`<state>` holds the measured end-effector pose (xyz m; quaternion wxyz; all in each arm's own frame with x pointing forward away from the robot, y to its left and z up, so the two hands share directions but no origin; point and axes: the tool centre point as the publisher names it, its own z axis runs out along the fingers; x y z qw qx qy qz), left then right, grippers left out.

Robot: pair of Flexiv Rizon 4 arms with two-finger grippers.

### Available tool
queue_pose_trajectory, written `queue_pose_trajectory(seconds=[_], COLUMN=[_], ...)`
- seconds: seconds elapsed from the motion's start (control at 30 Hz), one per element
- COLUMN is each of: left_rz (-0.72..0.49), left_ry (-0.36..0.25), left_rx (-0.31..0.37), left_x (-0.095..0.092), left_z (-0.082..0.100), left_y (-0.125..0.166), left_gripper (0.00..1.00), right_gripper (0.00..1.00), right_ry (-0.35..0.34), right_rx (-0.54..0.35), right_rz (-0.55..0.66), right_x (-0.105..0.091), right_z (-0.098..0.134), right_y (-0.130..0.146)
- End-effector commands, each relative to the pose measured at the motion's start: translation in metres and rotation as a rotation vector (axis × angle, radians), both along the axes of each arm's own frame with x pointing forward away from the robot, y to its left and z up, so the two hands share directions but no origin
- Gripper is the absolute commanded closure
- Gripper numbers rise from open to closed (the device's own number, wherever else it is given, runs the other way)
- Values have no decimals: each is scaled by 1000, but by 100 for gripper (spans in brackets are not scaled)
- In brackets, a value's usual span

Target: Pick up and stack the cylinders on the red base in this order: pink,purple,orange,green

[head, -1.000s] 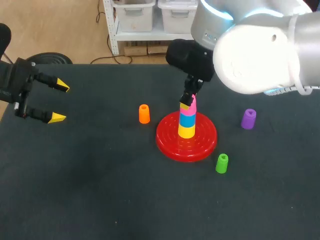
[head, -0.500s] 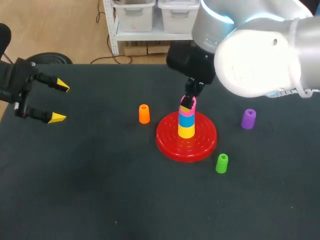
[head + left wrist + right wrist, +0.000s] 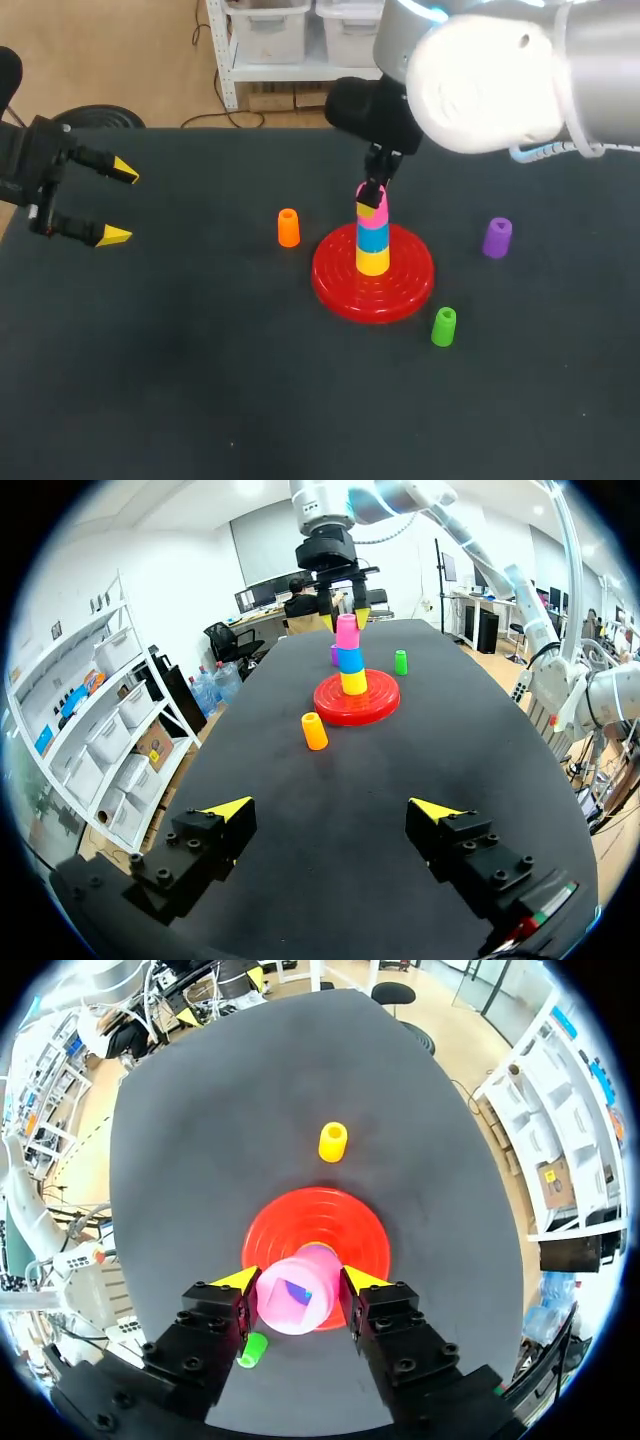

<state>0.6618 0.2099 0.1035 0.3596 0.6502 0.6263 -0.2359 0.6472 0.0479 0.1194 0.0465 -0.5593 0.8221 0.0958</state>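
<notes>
On the red base [image 3: 400, 290] stands a stack with a yellow cylinder at the bottom, a blue one above it and the pink cylinder [image 3: 372, 217] on top. My right gripper [image 3: 371, 200] hangs just over the stack, its fingers closed on the pink cylinder [image 3: 295, 1300]. The orange cylinder [image 3: 288, 228] stands left of the base, the purple cylinder [image 3: 497, 238] to its right, the green cylinder [image 3: 443, 327] in front right. My left gripper [image 3: 115, 203] is open and empty near the table's left edge.
From the left wrist view, the orange cylinder [image 3: 315, 731] is the nearest piece ahead of the left gripper [image 3: 330, 810], with bare black table [image 3: 330, 780] between them. The green cylinder [image 3: 400, 662] stands beside the base [image 3: 357, 698].
My right gripper has risen a little above the stack and drifted slightly left. The pink cylinder stays on the stack. The left arm has not moved.
</notes>
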Motion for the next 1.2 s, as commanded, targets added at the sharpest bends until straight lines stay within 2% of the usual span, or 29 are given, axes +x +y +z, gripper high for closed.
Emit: queue_pose_trajectory(seconds=[0.03, 0.43, 0.77, 0.87, 0.9, 0.93, 1.2], left_rz=[0, 0, 0, 0, 0, 0, 0], left_ry=[-3, -3, -3, -3, -3, -3, -3], left_rx=[-1, -1, -1, -1, -1, -1, -1], left_x=[0, 0, 0, 0, 0, 0, 0], left_z=[-1, -1, -1, -1, -1, -1, -1], left_y=[0, 0, 0, 0, 0, 0, 0], left_gripper=[0, 0, 0, 0, 0, 0, 0], right_gripper=[100, 100, 100, 100, 39, 0, 0], right_ry=[18, 31, 15, 2, 1, -10, -33], right_rx=[-3, 17, 21, 50, 49, 56, 92], right_rz=[1, -30, -33, -19, -22, -22, -16], right_x=[5, -4, -4, -3, -3, -3, -3], right_z=[-8, -19, -17, -14, -12, -11, 3], right_y=[4, -3, -4, -2, -1, 0, 2])
